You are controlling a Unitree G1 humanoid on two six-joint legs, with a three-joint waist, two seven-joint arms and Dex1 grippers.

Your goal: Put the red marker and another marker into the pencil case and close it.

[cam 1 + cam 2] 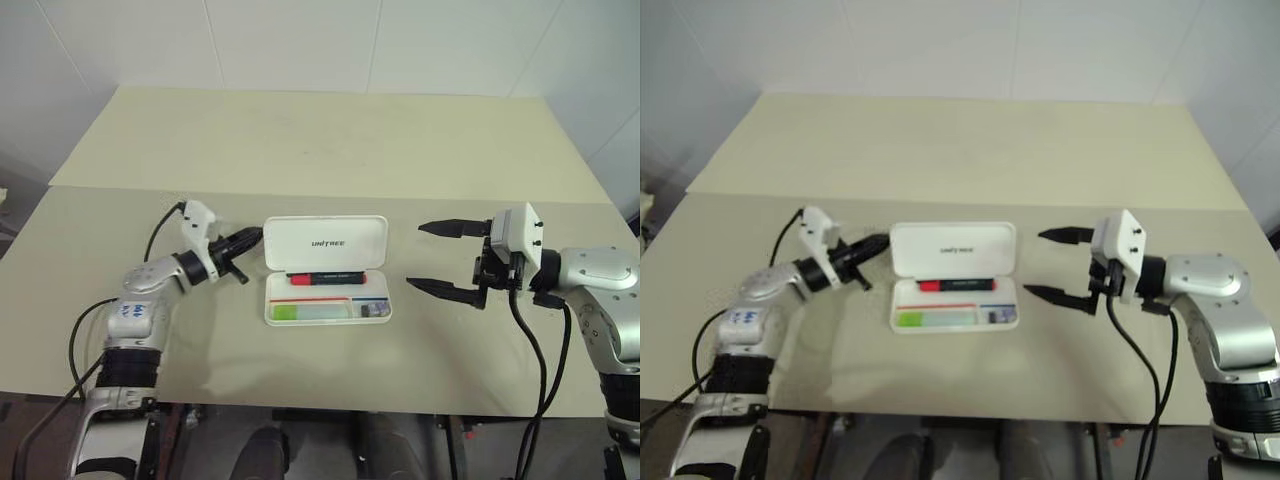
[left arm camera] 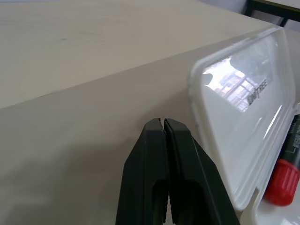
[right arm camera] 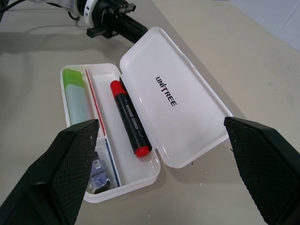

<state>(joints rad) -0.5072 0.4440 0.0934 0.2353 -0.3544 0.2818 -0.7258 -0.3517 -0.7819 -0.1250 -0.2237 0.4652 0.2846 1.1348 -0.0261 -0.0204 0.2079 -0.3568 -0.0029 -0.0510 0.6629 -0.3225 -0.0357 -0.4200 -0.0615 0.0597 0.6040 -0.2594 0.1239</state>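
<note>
Markers both lie inside the flat white plastic pencil case (image 1: pixel 326 283): red-capped black marker (image 1: pixel 325 277) nearest its open lid, pale lime-ended marker (image 1: pixel 312 312) beyond. Left gripper (image 1: pixel 248 238), clenched empty, sits at the lid's edge, likely to push it shut; right gripper (image 1: pixel 436 258) gapes well apart.

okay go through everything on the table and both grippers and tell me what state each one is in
pencil case: open, lid folded back behind the tray
red marker: lying in the tray's back compartment, cap on
green-ended marker: lying in the tray's front compartment
small dark item: lying in the tray's end compartment
left gripper: shut, holding nothing, tips at the lid's left edge
right gripper: open, holding nothing, right of the case
</note>
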